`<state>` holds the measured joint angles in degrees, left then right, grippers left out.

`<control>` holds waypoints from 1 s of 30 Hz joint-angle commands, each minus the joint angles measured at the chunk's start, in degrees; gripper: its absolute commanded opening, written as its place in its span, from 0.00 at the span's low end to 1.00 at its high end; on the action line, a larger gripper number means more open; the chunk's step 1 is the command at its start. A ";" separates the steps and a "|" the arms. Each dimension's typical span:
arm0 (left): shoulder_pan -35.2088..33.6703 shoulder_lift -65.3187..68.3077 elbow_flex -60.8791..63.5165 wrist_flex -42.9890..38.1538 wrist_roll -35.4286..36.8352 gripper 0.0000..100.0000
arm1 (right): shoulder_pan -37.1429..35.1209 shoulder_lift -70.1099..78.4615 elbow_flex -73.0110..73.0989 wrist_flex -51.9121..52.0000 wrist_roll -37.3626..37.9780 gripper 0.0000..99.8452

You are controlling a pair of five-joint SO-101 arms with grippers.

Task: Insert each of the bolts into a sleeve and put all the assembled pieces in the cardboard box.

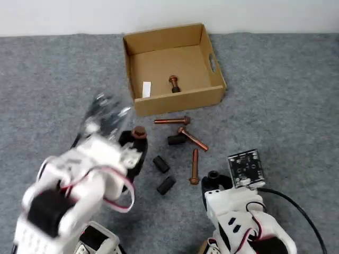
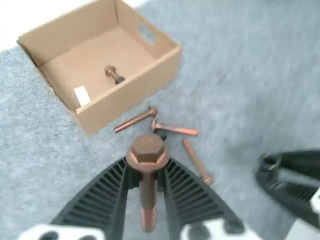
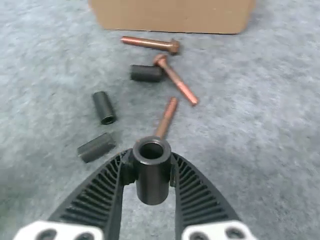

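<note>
The left gripper (image 2: 146,172) clamps a bolt (image 2: 147,150) near the cardboard box (image 1: 175,103); the right gripper (image 3: 151,162) grips a sleeve (image 3: 151,186) farther from the box; one assembled piece (image 1: 174,83) lies inside the box.

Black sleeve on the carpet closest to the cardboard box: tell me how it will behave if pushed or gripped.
Lying on its side, the sleeve is round, so it would probably roll, though the carpet likely damps that. It looks rigid: a matching sleeve holds its shape in the right gripper. Pushed toward the bolt, it may shove it.
</note>
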<state>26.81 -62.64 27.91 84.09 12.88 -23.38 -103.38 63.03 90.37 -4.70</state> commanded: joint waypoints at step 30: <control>3.87 -31.74 19.47 -15.74 24.88 0.00 | -32.48 0.75 3.60 -19.38 14.33 0.01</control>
<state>27.96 -94.02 47.08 70.29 37.05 -55.12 -103.12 67.16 75.16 6.81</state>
